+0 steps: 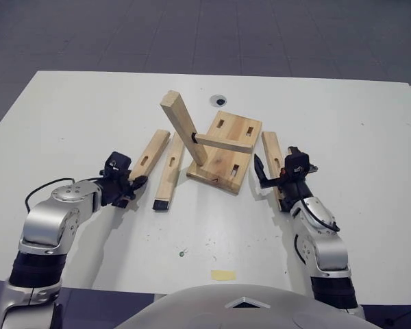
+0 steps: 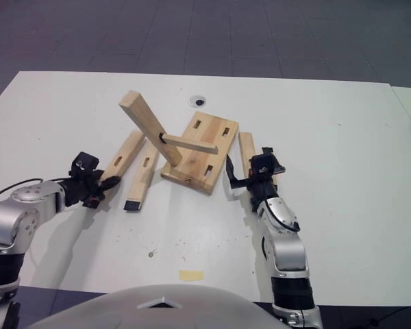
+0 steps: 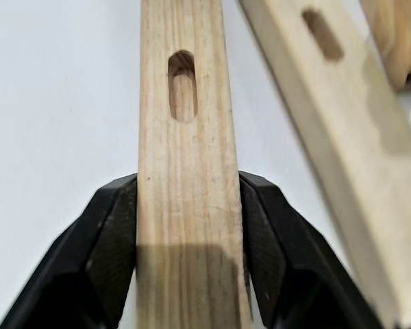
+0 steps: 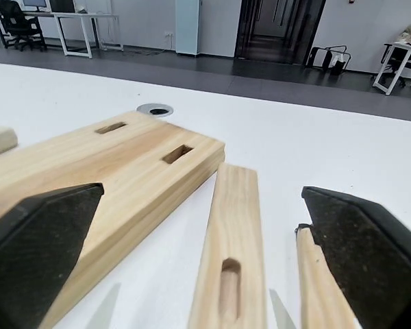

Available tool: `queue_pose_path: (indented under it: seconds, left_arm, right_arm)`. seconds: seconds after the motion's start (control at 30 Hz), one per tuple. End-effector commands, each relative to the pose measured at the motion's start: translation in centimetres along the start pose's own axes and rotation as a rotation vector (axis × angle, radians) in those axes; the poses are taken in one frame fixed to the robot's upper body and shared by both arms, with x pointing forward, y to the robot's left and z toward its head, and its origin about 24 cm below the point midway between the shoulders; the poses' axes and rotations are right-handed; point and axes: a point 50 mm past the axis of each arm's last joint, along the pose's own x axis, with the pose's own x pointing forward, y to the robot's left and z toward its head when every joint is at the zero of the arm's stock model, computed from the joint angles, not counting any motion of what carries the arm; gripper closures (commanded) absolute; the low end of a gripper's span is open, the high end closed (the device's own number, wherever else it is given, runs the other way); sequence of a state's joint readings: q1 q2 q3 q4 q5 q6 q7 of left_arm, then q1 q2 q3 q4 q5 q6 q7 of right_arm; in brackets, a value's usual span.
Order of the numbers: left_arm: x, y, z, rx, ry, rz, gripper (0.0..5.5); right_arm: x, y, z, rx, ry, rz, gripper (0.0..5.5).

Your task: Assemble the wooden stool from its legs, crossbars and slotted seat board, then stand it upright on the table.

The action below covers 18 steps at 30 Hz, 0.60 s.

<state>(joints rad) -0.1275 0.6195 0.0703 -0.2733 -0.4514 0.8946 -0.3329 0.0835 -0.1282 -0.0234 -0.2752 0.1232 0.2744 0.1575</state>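
Left claw (image 3: pixel 188 184) tight around leg (image 3: pixel 186 147)

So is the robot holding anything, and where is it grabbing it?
Its left hand pinches a wooden leg by its sides, near one end. The right hand holds nothing.

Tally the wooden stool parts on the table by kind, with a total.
Seat board: 1
Legs: 4
Crossbars: 2, one fitted, one apparently lying loose
Total: 7
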Motion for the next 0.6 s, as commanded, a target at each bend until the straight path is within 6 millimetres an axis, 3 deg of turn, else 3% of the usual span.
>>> queue_pose_path:
  seconds: [0.03, 0.17, 0.3, 0.4, 0.6]
  left_arm:
    - [-0.3, 1.5, 6.6, -0.002, -0.350, 0.147, 3.45]
    - [-0.1, -0.7, 10.6, 0.090, -0.588, 0.062, 3.45]
    - [0.1, -4.4, 13.4, 0.276, -0.736, -0.169, 3.45]
    - [0.6, -5.9, 13.9, 0.353, -0.767, -0.263, 3.45]
    - [0.7, -8.8, 13.2, 0.314, -0.786, -0.465, 3.45]
  right_arm:
    - [1.6, -2.3, 4.3, 0.190, -0.144, -0.016, 0.10]
    - [2.2, -2.4, 10.4, 0.538, -0.328, 0.225, 0.10]
    - [2.3, 0.1, 16.1, 0.716, -0.428, 0.526, 0.10]
    - [2.4, 1.8, 17.7, 0.799, -0.410, 0.687, 0.10]
    - [3.7, 3.3, 18.0, 0.793, -0.291, 0.809, 0.10]
